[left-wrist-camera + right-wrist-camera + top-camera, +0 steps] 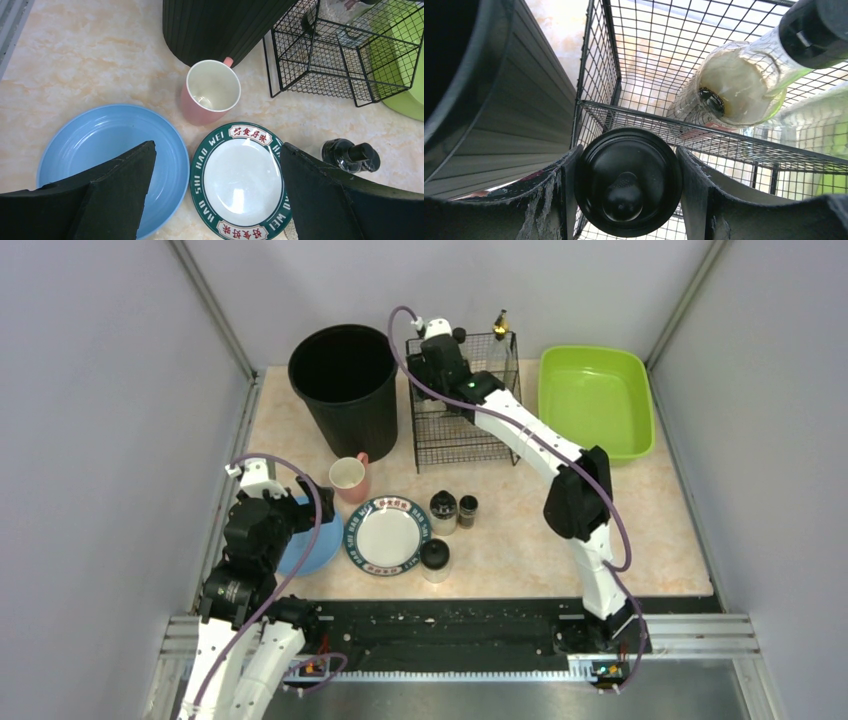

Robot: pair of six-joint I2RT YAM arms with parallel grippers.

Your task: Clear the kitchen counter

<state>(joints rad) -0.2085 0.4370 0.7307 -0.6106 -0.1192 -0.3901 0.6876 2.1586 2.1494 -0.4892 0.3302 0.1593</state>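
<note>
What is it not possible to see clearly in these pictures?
1. Right wrist view: whatever is under the black cap in the right gripper; the cap itself hides it.
2. Top view: the inside of the black bin, too dark.
3. Top view: part of the blue plate, covered by the left arm.
4. Top view: labels of the small jars, too small.
</note>
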